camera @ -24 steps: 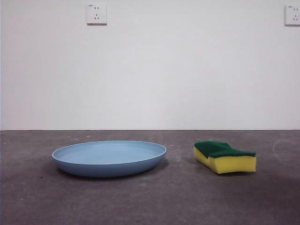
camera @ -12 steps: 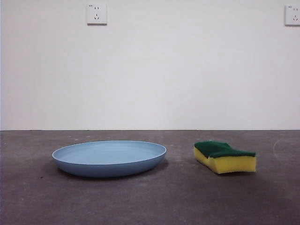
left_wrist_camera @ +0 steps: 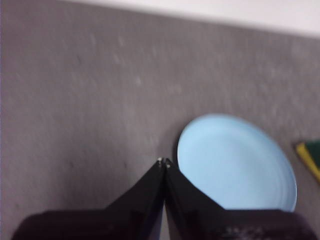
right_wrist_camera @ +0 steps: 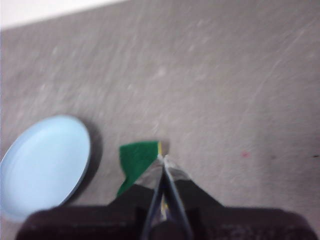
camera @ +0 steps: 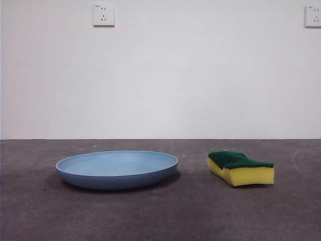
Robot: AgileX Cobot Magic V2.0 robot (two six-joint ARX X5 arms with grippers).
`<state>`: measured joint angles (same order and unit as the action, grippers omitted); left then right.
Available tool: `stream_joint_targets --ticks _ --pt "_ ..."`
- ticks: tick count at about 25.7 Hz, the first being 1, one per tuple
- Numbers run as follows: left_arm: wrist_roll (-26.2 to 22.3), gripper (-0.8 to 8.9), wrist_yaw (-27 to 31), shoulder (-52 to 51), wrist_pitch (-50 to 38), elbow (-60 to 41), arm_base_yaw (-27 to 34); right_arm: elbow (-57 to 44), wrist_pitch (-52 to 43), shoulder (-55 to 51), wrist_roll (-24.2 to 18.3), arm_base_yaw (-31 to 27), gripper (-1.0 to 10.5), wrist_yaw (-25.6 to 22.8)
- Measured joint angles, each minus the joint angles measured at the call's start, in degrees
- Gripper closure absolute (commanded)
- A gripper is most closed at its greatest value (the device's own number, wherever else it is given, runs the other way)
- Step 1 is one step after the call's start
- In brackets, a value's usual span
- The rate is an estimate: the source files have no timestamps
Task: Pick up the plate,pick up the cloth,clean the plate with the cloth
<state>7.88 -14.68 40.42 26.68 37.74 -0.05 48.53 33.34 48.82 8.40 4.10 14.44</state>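
Nothing has shifted over the last second: we log the plate [camera: 117, 169] flat on the table [camera: 165, 216], the cloth [camera: 241, 168] well apart beside it, green face up. Both lie untouched. Left gripper [left_wrist_camera: 164, 162] high up, short of the plate, right gripper [right_wrist_camera: 163, 161] high up, short of the cloth, jaws pressed together, empty; no pickup begun.

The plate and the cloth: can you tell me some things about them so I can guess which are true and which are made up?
1. The plate is light blue and lies flat on the table. True.
2. The cloth sits inside the plate. False: it lies on the table beside the plate, apart from it.
3. The cloth has its green side facing up. True.
4. The left gripper is holding the plate. False: it is shut and holds nothing, high above the table, short of the plate.
5. The right gripper is wide open. False: it is shut, high up, short of the cloth.
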Motion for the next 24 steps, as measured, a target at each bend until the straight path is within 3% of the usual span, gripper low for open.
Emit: stream_joint_targets --ticks 6,8,10,11,13,16,21,24 --pt "-1.09 8.12 -4.04 11.56 3.06 4.42 0.0 6.36 5.88 10.38 -4.02 0.0 9.4 6.78" --pt "-1.22 7.71 -5.73 13.53 2.93 4.72 0.0 6.43 6.05 12.24 -4.44 0.0 9.0 7.85" --pt "-1.22 5.06 -6.56 16.04 3.13 4.72 0.0 6.43 6.8 14.08 -4.81 0.02 7.1 8.04" --pt "-1.22 4.34 -6.95 16.96 3.15 4.72 0.0 6.43 7.02 14.32 -4.81 0.02 5.9 8.04" --pt "-1.07 4.36 -9.35 18.47 2.75 4.72 -0.02 6.43 6.99 14.32 -4.76 0.02 5.0 8.04" --pt "0.35 4.36 -12.07 21.84 -1.99 4.72 -1.16 6.43 6.99 14.32 -4.15 0.15 5.0 8.04" --pt "2.67 4.36 -11.98 33.51 -5.18 9.9 -4.57 6.43 7.08 14.32 -3.08 1.6 5.1 8.07" --pt "2.64 4.36 -8.0 41.57 -5.01 15.08 -6.6 6.43 7.39 14.32 -2.8 1.95 5.1 8.07"
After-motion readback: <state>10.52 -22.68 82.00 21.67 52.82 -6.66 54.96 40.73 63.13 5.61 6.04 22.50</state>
